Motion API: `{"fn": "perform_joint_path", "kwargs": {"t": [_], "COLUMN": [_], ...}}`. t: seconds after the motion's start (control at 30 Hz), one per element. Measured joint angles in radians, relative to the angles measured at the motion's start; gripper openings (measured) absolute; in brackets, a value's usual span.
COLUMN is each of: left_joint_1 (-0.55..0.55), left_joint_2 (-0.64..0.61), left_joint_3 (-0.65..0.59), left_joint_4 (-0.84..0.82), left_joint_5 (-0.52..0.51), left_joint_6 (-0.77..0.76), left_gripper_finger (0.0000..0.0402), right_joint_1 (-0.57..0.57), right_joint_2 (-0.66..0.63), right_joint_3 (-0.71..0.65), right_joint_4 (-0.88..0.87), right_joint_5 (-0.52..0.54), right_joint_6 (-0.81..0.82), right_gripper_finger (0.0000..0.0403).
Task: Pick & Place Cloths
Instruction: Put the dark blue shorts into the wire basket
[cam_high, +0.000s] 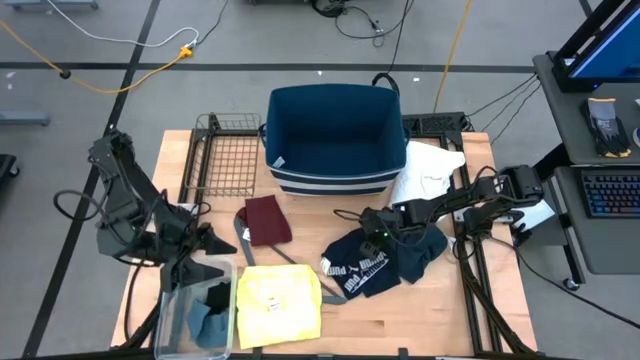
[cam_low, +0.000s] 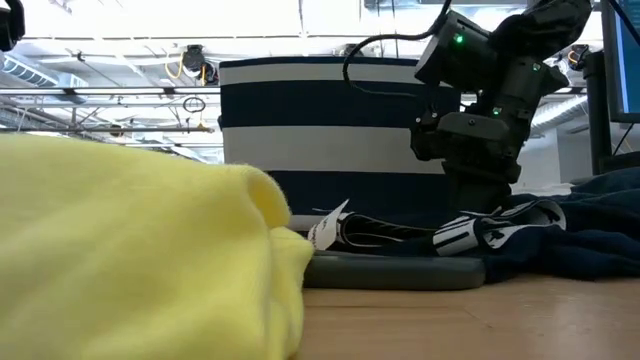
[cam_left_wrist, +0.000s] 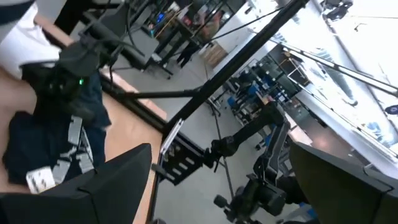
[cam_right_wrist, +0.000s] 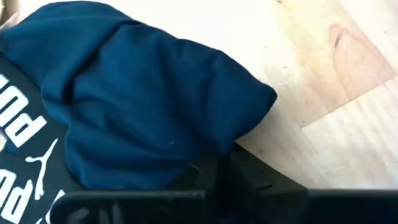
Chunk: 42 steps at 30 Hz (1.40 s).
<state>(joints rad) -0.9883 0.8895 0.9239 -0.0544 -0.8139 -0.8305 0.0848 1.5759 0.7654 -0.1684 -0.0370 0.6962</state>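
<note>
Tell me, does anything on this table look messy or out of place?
Yes. The white shirt lies on the table beside the navy bin, and a grey hanger lies loose among the cloths. Nothing looks damaged.

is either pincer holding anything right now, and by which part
Cannot be told for the right pincer: it sits low on the navy lettered garment, its fingers hidden. The left pincer holds nothing, hanging open over the table's left side.

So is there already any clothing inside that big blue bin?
No, seen from above the blue bin shows only its bare blue floor, and the cloths lie outside it.
</note>
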Motion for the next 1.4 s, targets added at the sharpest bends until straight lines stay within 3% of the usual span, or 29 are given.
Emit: {"fn": "perform_joint_path", "kwargs": {"t": [0.43, 0.83, 1.13, 1.4], "left_joint_1": [0.026, 0.026, 0.036, 0.145], "left_joint_2": [0.0, 0.003, 0.052, 0.122], "left_joint_3": [0.0, 0.0, 0.0, 0.0], "left_joint_4": [0.003, 0.004, 0.005, 0.007], "left_joint_5": [0.001, -0.011, -0.117, -0.139], "left_joint_6": [0.025, 0.02, 0.024, 0.036], "left_gripper_finger": [0.0385, 0.0392, 0.0392, 0.0392], "right_joint_1": [0.062, 0.119, 0.168, 0.182], "right_joint_2": [-0.17, -0.398, -0.434, -0.433], "right_joint_3": [0.004, 0.008, 0.009, 0.009], "right_joint_4": [0.039, 0.234, 0.507, 0.66], "right_joint_5": [0.066, 0.141, 0.139, 0.136], "right_joint_6": [0.043, 0.052, 0.043, 0.025], "right_gripper_finger": [0.0002, 0.0001, 0.0001, 0.0]}}
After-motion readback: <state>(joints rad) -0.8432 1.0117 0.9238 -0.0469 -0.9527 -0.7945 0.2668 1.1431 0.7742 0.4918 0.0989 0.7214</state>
